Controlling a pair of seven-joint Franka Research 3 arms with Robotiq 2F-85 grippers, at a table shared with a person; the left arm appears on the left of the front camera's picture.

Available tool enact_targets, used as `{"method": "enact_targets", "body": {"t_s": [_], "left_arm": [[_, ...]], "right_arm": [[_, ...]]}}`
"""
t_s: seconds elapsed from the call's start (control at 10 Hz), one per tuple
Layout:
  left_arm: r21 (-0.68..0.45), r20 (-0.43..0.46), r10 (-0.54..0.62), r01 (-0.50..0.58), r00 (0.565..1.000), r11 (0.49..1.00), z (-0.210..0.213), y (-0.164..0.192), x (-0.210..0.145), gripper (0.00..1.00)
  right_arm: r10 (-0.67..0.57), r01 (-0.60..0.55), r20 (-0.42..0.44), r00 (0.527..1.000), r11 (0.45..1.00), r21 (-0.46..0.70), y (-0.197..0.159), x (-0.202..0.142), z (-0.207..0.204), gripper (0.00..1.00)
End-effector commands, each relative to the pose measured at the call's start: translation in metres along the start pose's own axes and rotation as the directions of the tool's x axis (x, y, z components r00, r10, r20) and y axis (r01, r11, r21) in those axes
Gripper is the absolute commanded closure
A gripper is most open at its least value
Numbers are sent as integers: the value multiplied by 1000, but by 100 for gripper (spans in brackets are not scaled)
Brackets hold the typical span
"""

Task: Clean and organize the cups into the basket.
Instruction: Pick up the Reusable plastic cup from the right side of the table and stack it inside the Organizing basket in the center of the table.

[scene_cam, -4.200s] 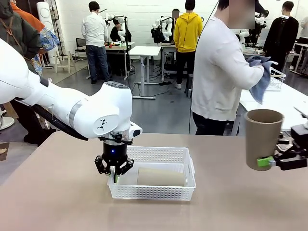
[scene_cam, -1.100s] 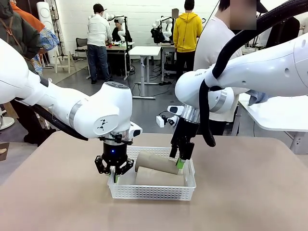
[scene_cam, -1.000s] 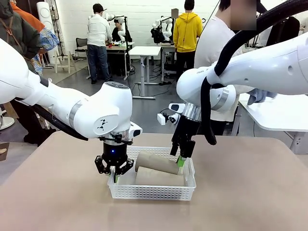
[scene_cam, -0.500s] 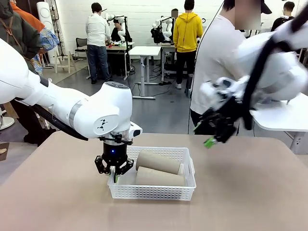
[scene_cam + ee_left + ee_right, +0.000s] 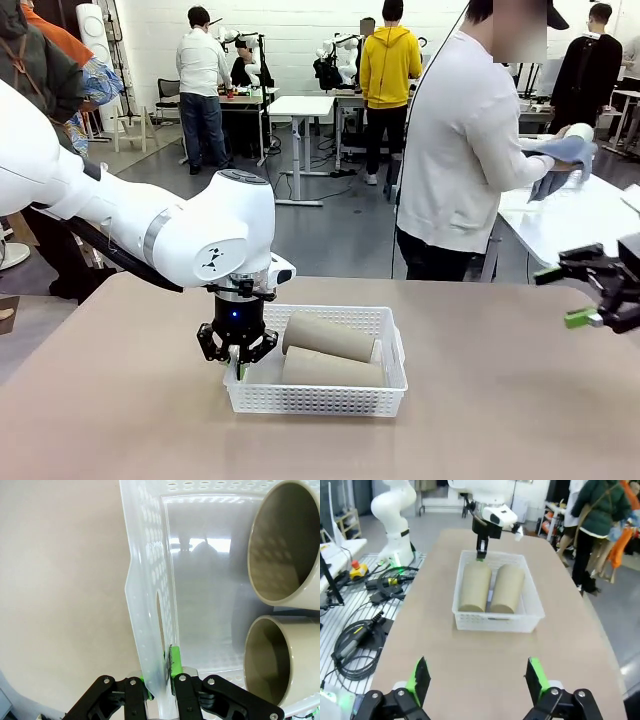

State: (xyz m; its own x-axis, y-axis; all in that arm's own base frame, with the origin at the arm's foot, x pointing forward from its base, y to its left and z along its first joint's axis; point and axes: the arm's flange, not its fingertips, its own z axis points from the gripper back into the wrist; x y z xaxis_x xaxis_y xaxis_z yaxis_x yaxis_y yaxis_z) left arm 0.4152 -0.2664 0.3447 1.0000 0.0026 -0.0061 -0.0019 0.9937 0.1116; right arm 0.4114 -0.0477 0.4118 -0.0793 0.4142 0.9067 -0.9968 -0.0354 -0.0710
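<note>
Two kraft-brown cups (image 5: 330,337) (image 5: 332,368) lie on their sides, side by side, in the white perforated basket (image 5: 320,400). My left gripper (image 5: 238,362) stands at the basket's left end, shut on its wall. The left wrist view shows the green pads pinching the thin wall (image 5: 150,580), with both cup mouths (image 5: 285,540) (image 5: 272,660) facing the camera. My right gripper (image 5: 585,297) hovers open and holds nothing at the table's far right; in the right wrist view (image 5: 477,680) it faces the basket (image 5: 495,622) and cups (image 5: 475,587). The person wipes a pale cup (image 5: 578,131) with a blue cloth.
The person stands behind the table's far right edge, beside a white side table (image 5: 590,215). Bare brown tabletop (image 5: 480,400) lies between the basket and my right gripper. Cables and connectors lie on a metal platform beside the table.
My right gripper has left the second brown cup lying in the basket and swung away to the far right. The left gripper has stayed shut on the basket wall.
</note>
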Motion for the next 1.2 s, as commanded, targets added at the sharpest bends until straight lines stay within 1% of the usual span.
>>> {"method": "enact_targets", "body": {"t_s": [0.0, 0.2, 0.4, 0.5, 0.6, 1.1], "left_arm": [[3, -2, 20, -20, 1000, 1000, -1, -3, -1, 100], [3, -2, 20, -20, 1000, 1000, -1, -3, -1, 100], [3, -2, 20, -20, 1000, 1000, -1, -3, -1, 100], [3, -2, 20, -20, 1000, 1000, -1, -3, -1, 100], [3, -2, 20, -20, 1000, 1000, -1, -3, -1, 100], [3, -2, 20, -20, 1000, 1000, -1, -3, -1, 100]], "right_arm": [[-19, 23, 114, 993, 999, -30, -9, -40, 4, 0], [-27, 40, 172, 985, 997, -72, 3, -66, 20, 0], [-74, 99, 205, 976, 989, -111, 6, -85, 26, 0], [-89, 116, 185, 979, 983, -141, 6, -87, 26, 0], [-79, 93, 164, 983, 993, -79, 10, -84, 24, 0], [-79, 93, 164, 983, 993, -79, 10, -84, 24, 0]]}}
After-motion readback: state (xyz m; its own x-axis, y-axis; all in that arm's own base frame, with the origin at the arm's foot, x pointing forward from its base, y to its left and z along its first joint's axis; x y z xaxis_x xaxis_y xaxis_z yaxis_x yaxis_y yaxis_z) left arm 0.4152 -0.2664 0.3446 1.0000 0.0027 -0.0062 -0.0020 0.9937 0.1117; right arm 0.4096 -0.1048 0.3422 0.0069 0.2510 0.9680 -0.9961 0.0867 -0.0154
